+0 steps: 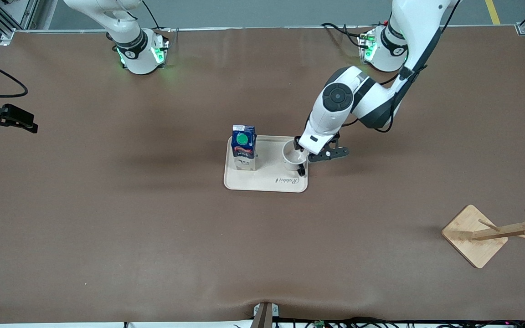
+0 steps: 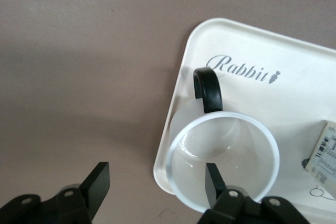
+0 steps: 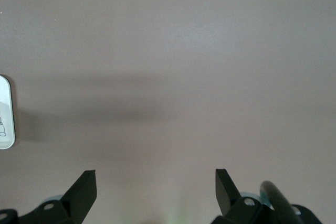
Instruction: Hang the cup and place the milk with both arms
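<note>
The white cup [image 1: 292, 157] [image 2: 223, 156] stands upright on the cream tray [image 1: 262, 182] [image 2: 294, 93] at the corner toward the left arm's end. Its black handle [image 2: 207, 88] points toward the front camera. My left gripper [image 1: 305, 157] [image 2: 156, 177] is open and straddles the cup's wall: one finger [image 2: 212, 182] is inside the cup, the other [image 2: 98, 179] outside, past the tray's edge. The blue milk [image 1: 244, 146] with a green cap stands on the tray's other end. My right gripper [image 1: 16, 120] [image 3: 156, 182] hangs open over bare table at the right arm's end, waiting.
A wooden rack [image 1: 495, 232] with pegs on a square base stands toward the left arm's end, nearer to the front camera than the tray. Brown table [image 1: 153, 228] surrounds the tray.
</note>
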Motion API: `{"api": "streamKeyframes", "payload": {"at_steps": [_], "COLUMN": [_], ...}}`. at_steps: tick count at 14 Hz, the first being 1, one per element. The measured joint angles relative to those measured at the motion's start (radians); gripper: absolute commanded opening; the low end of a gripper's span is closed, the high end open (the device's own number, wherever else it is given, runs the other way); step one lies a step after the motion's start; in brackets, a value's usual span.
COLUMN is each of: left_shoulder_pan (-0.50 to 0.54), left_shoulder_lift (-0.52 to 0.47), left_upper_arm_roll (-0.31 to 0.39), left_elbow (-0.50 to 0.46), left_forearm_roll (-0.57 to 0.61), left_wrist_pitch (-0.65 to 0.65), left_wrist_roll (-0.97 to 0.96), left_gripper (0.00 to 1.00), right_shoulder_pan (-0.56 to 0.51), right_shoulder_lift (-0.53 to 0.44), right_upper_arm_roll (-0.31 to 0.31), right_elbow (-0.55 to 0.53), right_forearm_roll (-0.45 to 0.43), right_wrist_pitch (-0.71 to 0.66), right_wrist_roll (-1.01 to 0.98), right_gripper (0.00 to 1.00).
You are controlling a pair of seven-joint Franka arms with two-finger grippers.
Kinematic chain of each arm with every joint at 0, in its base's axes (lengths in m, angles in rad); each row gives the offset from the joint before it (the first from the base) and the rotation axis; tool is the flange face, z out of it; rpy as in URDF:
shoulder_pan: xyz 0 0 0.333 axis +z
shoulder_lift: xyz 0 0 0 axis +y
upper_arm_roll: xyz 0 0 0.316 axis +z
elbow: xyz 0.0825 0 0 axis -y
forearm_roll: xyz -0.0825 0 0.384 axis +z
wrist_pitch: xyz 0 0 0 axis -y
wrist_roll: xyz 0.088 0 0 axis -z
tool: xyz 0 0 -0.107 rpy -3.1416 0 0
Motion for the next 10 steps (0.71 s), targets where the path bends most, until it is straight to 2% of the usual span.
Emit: {"api": "streamKeyframes", "payload": {"at_steps": [1,3,4,5,8,10], "left_shoulder_pan": [0.000,0.000,0.000,0.000,0.000,0.000], "left_shoulder_lift": [0.015,0.041,0.050,0.058,0.080,0.093], "left_upper_arm_roll": [0.000,0.001,0.001,0.002,0.003,0.004], "left_elbow": [0.000,0.001,0.001,0.003,0.018,0.037], "left_forearm_roll": [0.000,0.000,0.000,0.000,0.000,0.000], "left_wrist_pitch": [0.007,0.028,0.038,0.042,0.044,0.045], "left_wrist_roll": [0.000,0.000,0.000,0.000,0.000,0.000], "left_gripper": [0.67,0.45,0.37,0.31,0.22,0.10], "right_shoulder_pan": [0.000,0.000,0.001,0.002,0.010,0.010], "right_shoulder_lift": [0.003,0.007,0.007,0.007,0.015,0.061], "right_upper_arm_roll": [0.002,0.005,0.006,0.008,0.014,0.015], "right_elbow": [0.000,0.000,0.000,0.000,-0.002,-0.007], "right_forearm_roll": [0.000,0.000,0.000,0.000,0.000,0.000], "right_wrist_pitch": [-0.001,-0.005,-0.009,-0.010,-0.011,-0.009], "right_wrist_roll": [0.000,0.000,0.000,0.000,0.000,0.000], "right_gripper": [1.00,1.00,1.00,1.00,1.00,1.00]}}
